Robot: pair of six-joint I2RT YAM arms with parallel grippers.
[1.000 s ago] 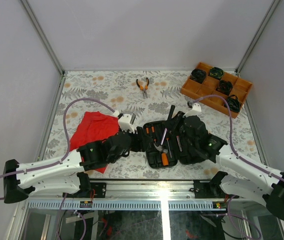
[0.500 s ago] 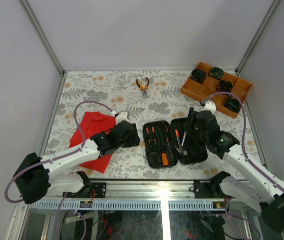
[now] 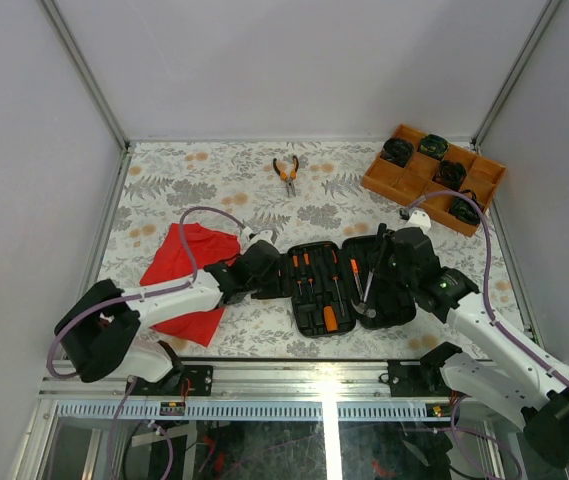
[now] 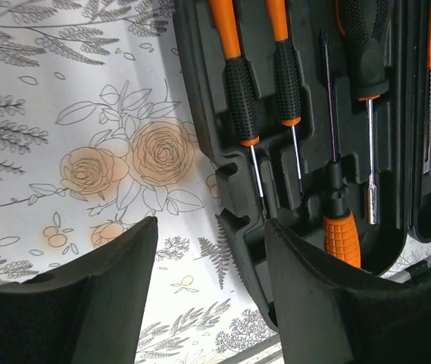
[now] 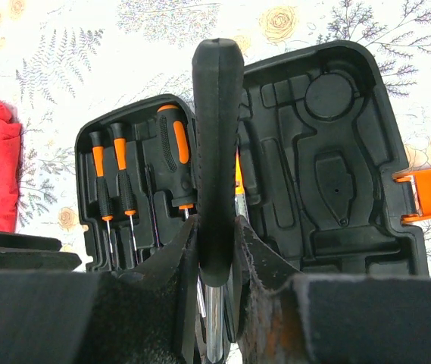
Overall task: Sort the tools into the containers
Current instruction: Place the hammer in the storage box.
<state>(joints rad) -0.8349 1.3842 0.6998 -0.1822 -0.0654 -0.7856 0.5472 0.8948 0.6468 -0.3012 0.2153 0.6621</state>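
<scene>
The right gripper (image 5: 215, 250) has come down a little over the tool case (image 5: 329, 174) and now hangs above its middle, near the hinge line. Its jaws are narrow and clamp the black handle of the hammer (image 5: 215, 152). The handle points toward the far edge of the table (image 3: 194, 180), and the steel head hangs at the near side, low over the case. The hammer is therefore off the case and in the air, not yet in a slot.

The right half of the case shows bare moulded recesses. The left half already holds the screwdrivers (image 4: 238, 83) in their slots.

The left gripper (image 4: 211, 227) drew back a moment ago and has now returned to the left edge of the case. Its jaws stand moderately wide with nothing between them, one finger over the case rim and the other over the table. I judge it is there to steady the case.

The pliers (image 3: 285, 170) lie alone near the far edge of the table, well apart from the case, so at least two tools are still to be placed. The hammer probably needs turning to match its recess.
</scene>
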